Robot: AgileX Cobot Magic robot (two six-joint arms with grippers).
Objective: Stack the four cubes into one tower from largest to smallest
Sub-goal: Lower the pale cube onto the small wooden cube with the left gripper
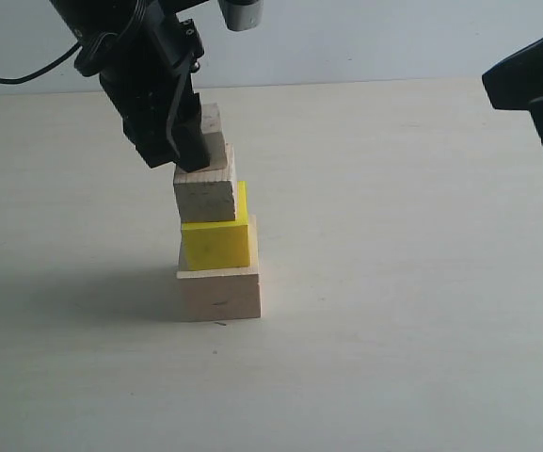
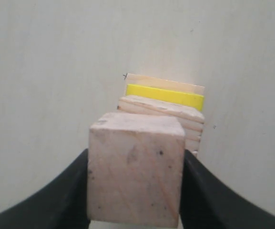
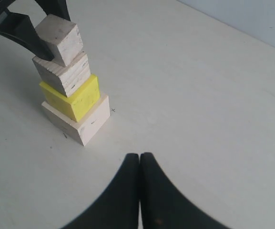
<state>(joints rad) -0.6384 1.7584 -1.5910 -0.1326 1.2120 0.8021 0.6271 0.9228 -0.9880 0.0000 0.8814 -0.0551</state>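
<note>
- Near the middle of the tabletop (image 1: 393, 330), a bit toward 9 o'clock in the exterior view, stands the tower (image 1: 216, 235).
- At the bottom is the big pale cube (image 1: 219, 294). The yellow cube (image 1: 215, 245) sits on it.
- The small pale cube with lines (image 1: 205, 196) sits on the yellow one, turned a little.
- The tiny whitish cube (image 2: 135, 157) is at the very top, tipped a bit. I cannot tell if it rests flat.
- The left claw (image 2: 135, 200) squeezes the tiny whitish cube from both sides.
- The right claw (image 3: 139, 158) is pinched closed with nothing in it. It hangs at 2 o'clock, well apart from the tower.
</note>
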